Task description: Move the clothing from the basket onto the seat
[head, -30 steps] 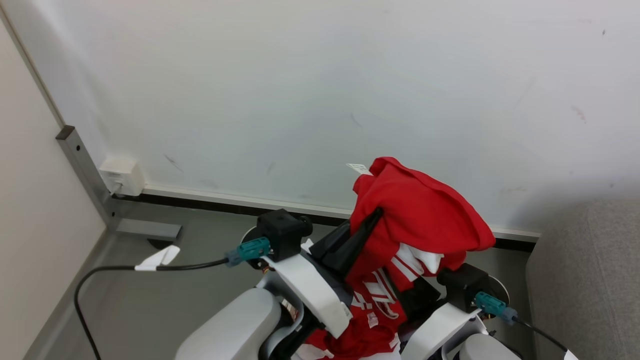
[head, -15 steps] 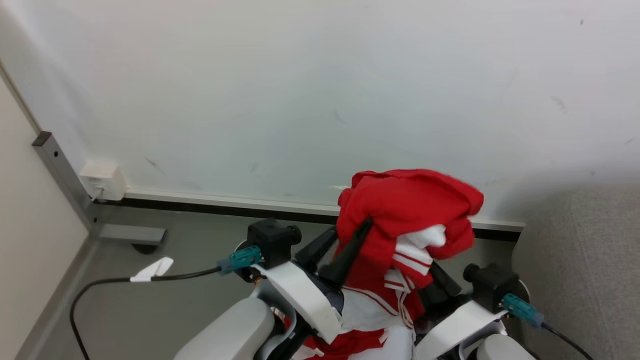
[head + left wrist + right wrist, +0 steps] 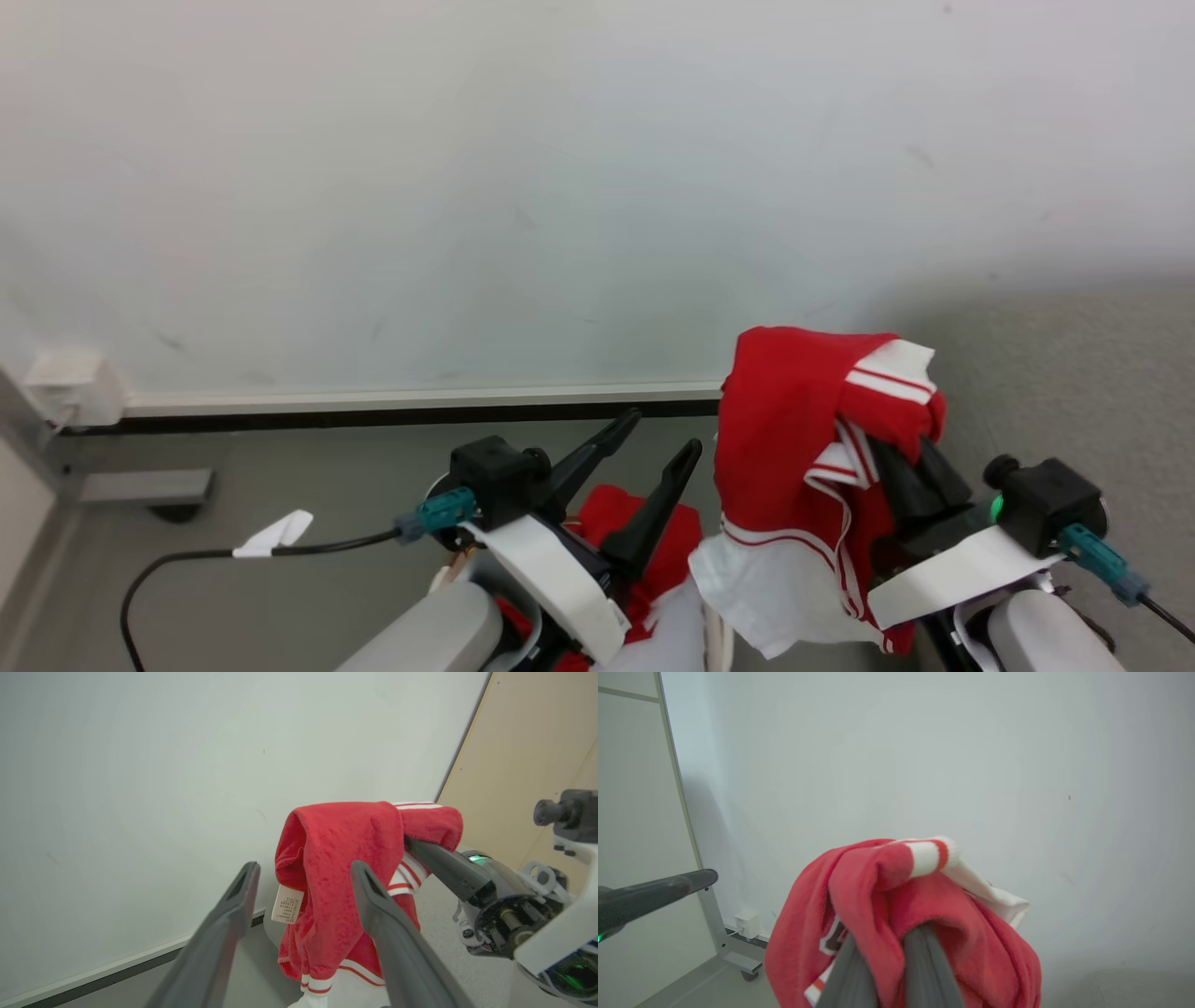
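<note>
Ok, labels first: a small white care tag hangs off the red clothing. It has printed lines on it, but they're too small for me to read. Part of a white letter logo with a dark outline shows on a fold in the right wrist view, not enough of it to read either. Red-and-white striped trim runs along the cuff and hem.

Right gripper is clamped tight on that clothing, fingers buried in the fabric. It drapes over them, up in the air at the left edge of the seat, not lying on it.

Left gripper is spread wide and holds nothing. It's further from the seat than the clothing, a small gap off the fabric in the head view. I see a second red piece below it, further from the seat again.
</note>
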Robot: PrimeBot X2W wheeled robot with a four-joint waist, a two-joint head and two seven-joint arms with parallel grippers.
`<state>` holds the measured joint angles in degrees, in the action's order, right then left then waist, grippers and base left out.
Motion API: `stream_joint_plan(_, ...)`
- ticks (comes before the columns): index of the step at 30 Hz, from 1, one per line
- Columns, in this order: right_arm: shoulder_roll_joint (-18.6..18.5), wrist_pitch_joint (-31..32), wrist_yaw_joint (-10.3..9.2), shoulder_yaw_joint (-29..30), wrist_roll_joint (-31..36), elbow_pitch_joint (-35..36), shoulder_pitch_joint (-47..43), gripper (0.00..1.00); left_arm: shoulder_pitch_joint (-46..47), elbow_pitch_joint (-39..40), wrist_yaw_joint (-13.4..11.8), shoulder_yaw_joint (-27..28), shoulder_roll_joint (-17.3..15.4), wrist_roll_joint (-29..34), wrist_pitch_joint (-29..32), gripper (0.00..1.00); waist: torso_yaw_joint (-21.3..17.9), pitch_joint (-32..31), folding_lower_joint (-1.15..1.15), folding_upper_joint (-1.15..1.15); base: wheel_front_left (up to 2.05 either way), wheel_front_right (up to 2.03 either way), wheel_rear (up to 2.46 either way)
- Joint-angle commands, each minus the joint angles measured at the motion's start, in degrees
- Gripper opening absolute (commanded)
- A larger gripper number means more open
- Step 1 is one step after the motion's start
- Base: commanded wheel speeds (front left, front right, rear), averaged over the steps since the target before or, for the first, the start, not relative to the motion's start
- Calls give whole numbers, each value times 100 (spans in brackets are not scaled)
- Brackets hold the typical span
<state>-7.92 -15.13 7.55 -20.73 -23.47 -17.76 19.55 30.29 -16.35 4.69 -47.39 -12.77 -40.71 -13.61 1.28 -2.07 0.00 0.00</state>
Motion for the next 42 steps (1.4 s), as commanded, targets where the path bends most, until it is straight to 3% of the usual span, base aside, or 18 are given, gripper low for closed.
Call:
stream_joint_plan(1,-72,-3,-12,65,53,65,-91,0,-77,12,7,-19,-30,50,-40,100,-259,53,0,0,0,0,0)
stream_joint_plan(13,-392,-3,-12,727,281,698,-334,0,-167,108,76,-10,-79,353,-145,100,-1559,214,0,0,0,0,0)
stream_joint_plan(24,-344,-3,-12,1004,267,1031,-571,0,-295,151,136,109,-50,778,-151,100,-2483,356,0,0,0,0,0)
stream_joint_plan(34,-360,-3,-12,1033,111,1106,-397,0,-313,98,223,158,8,954,-153,100,-2631,574,0,0,0,0,0)
stream_joint_plan(42,-438,-2,-12,1224,-203,1064,529,0,24,320,267,95,-328,1000,-97,100,-2339,1479,0,0,0,0,0)
